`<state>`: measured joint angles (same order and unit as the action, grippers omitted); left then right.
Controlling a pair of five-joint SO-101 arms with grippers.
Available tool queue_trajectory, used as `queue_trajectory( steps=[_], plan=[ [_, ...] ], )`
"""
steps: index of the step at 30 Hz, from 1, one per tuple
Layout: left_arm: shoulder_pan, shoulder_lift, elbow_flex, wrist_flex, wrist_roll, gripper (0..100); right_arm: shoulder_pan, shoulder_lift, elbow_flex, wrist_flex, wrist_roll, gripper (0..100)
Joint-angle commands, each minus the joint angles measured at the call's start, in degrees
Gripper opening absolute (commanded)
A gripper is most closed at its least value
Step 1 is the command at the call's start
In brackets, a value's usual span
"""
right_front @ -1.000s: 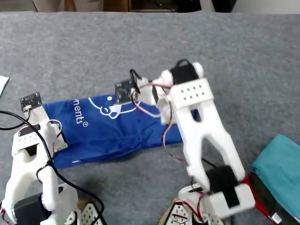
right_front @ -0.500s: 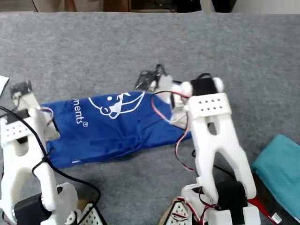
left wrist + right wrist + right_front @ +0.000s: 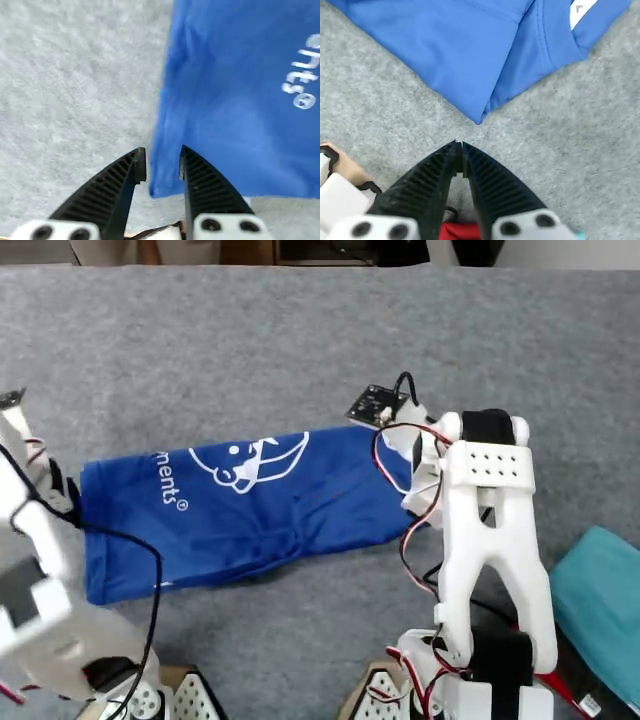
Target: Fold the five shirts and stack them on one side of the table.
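The blue shirt (image 3: 240,510) lies folded into a long strip across the middle of the grey tabletop (image 3: 300,340), its white print facing up. My left end effector (image 3: 162,167) hangs above one corner of the blue shirt, at the end nearest the white lettering (image 3: 302,75). Its two black ribbed fingers (image 3: 125,175) are spread a little, with a narrow gap between them and nothing gripped. The shirt's side edge runs away from that gap, with bare tabletop on one side and blue cloth on the other. My right end effector (image 3: 461,150) is at the shirt's opposite end, over bare tabletop just off a folded corner and not touching the cloth. Its fingers are pressed together and hold nothing. A small white label (image 3: 580,12) shows on the blue shirt near that corner. Well apart from the blue shirt, beyond my right arm (image 3: 490,540), a teal shirt (image 3: 600,590) lies at the tabletop's edge.
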<state>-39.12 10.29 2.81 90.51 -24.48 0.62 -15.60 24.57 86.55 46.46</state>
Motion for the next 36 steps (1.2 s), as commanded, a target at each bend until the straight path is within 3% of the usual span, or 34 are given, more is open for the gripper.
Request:
queue_trajectory(
  steps=[1, 11, 20, 30, 36],
  plan=[
    [-2.64, 6.29, -10.29, 1.23, -3.43, 13, 0.75, -2.51, -0.13, 0.53, -0.44, 0.6],
    [-2.37, 11.21, -10.73, 1.67, -9.67, 15, 0.57, -2.51, -0.13, 0.62, -0.7, 0.6],
    [-0.09, 7.6, -8.79, 4.13, -10.11, 16, 0.57, -2.51, -0.04, 0.62, -0.79, 0.6],
    [1.32, 9.89, 1.49, -10.37, -9.85, 19, 0.57, -2.51, 1.71, 0.53, -0.62, 0.5],
    [2.29, 9.89, 5.45, -13.01, -9.85, 19, 0.57, -2.51, 2.07, 0.53, -0.44, 0.5]
  ],
)
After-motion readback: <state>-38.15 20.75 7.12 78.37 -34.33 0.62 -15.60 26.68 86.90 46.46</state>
